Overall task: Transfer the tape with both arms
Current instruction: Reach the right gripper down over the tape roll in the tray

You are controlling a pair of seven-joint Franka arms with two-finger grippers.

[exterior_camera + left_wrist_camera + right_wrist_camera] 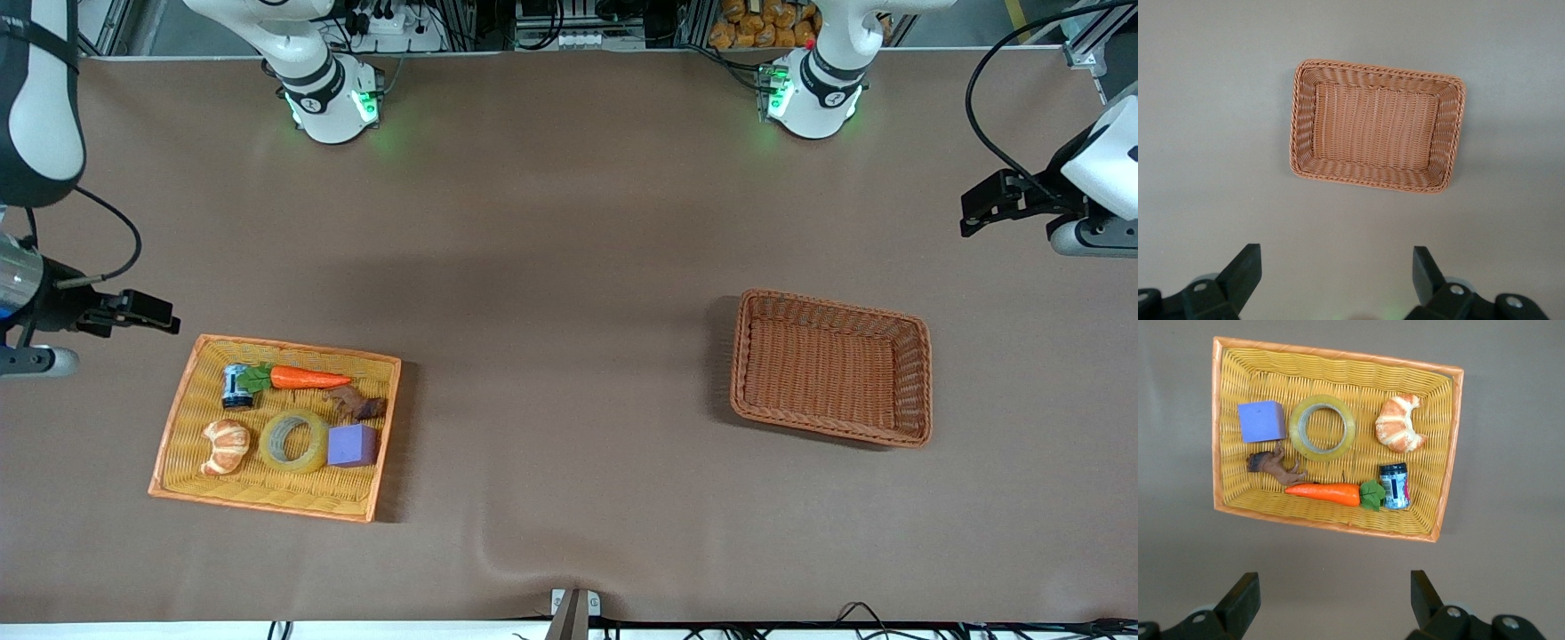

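I read this as the start, with nothing lifted yet: the brown basket point(831, 366) is empty, and the yellow basket point(276, 425) holds the tape point(293, 441), flat between the croissant point(225, 446) and purple cube point(352, 445). My right gripper point(1331, 603) hangs spread wide beside the yellow basket, my left gripper point(1337, 280) waits just as wide near the brown one. Next I'd judge the right gripper must come over the tape and straddle its rim.

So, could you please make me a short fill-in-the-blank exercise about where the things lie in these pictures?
1. The tape lies in the yellow basket between the croissant and the purple ____.
2. The brown basket holds ____.
3. The carrot has green ____ at one end.
4. Both hands, left hand and right hand, are ____.

Missing words: cube; nothing; leaves; open
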